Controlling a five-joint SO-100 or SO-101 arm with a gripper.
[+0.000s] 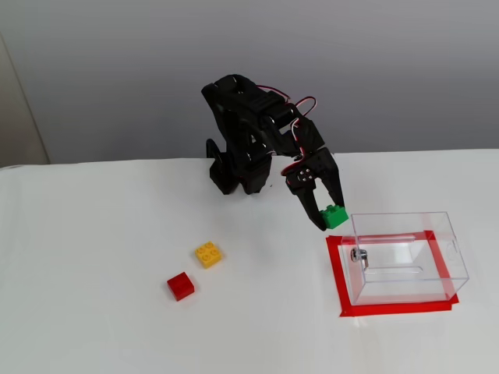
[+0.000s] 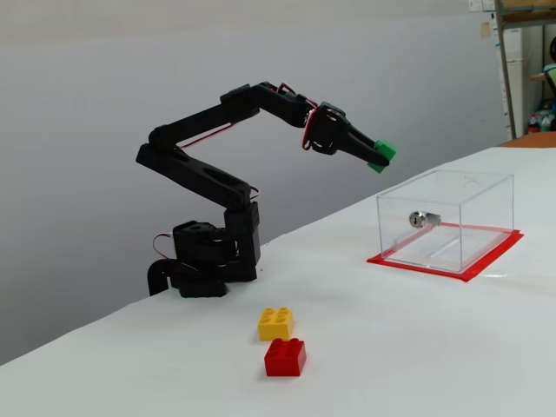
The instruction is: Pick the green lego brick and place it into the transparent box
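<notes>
Three bricks showed in both fixed views. Farthest left in a fixed view, the red brick lay on the white counter, with the yellow brick just beside it at about two o'clock. Neither was touched.

Further right, the black arm reached from its base toward four o'clock, and the tool was clamped on the green lego brick, which hung clear of the counter. In another fixed view the green lego brick sat at the tip of the tool, higher than the rim of the transparent box and to its left, at roughly ten o'clock from the box, not yet over the opening.

Rightmost, the transparent box stood open-topped on a frame of red tape, its small metal knob on the near-left wall.

The brick looked light, stiff and smooth-sided, so a pinch across two opposite flat faces suited it; hard plastic could slip if the squeeze eased. The thin clear walls looked easy to nudge.
</notes>
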